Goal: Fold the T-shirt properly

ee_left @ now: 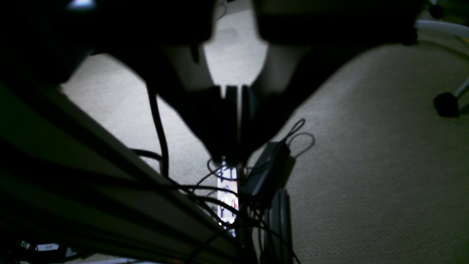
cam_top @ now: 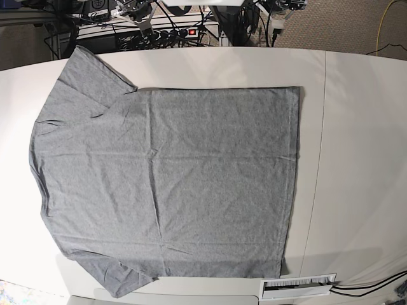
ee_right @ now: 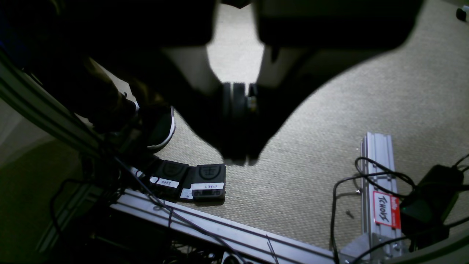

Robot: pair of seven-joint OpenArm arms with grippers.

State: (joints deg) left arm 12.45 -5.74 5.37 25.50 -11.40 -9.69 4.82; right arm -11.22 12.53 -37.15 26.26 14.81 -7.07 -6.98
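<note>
- One plain heather-grey short-sleeved T-shirt [cam_top: 168, 184] is seen in the base view, spread flat and unfolded on a white table [cam_top: 362, 159], its collar end toward the view's left and its hem toward the right.
- Two sleeves are counted on the garment: one reaches toward the table's far edge, the other toward the near edge at lower left.
- A white barcode label [cam_top: 297, 286] is seen on the table just beside the hem's near corner.
- No arm is seen over the table in the base view; the shirt is touched by neither gripper.
- The left gripper [ee_left: 238, 121] is seen from its wrist camera with its dark jaws pressed together, grasping nothing, hanging over beige carpet [ee_left: 366, 165].
- Below it, one black power adapter [ee_left: 265, 172] is seen among tangled black cables [ee_left: 157, 124].
- The right gripper [ee_right: 238, 124] is likewise clenched with nothing held, over carpet.
- At least three small black labelled boxes [ee_right: 190, 181] are counted side by side on the floor, beside an aluminium frame rail [ee_right: 377, 176] bearing a red-and-white label.
</note>
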